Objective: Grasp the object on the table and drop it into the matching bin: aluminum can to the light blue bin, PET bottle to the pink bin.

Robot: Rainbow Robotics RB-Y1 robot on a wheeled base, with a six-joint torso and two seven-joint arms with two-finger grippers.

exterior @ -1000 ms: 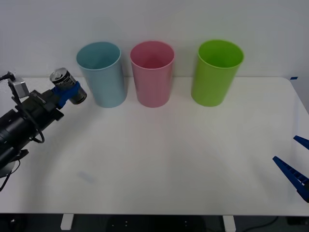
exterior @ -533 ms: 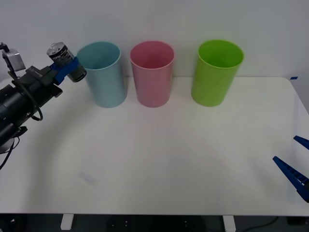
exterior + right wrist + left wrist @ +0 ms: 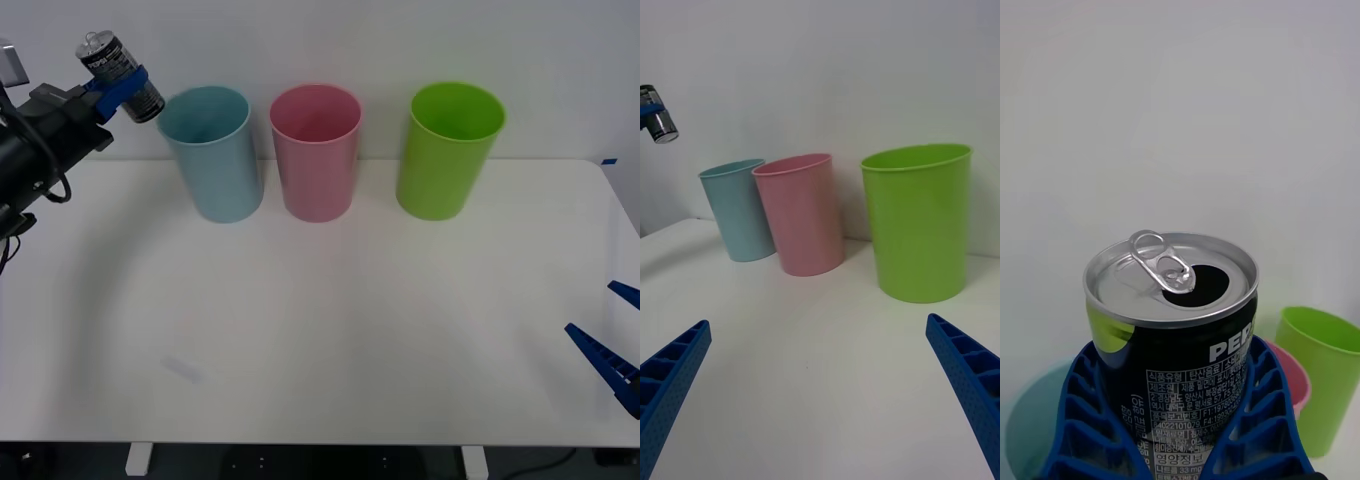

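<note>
Gripping the aluminum can (image 3: 121, 64) in closed jaws, the left gripper (image 3: 112, 88) hangs above the surface (image 3: 330, 300), just left of the light blue bin (image 3: 214, 152). Pink bin (image 3: 315, 150) stands beside. Right gripper (image 3: 612, 335) hovers still, jaws wide.

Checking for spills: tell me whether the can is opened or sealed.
Opened. The aluminum can, gripped by the left gripper, shows a dark open mouth beside its raised pull tab. Contents: cannot tell.
</note>
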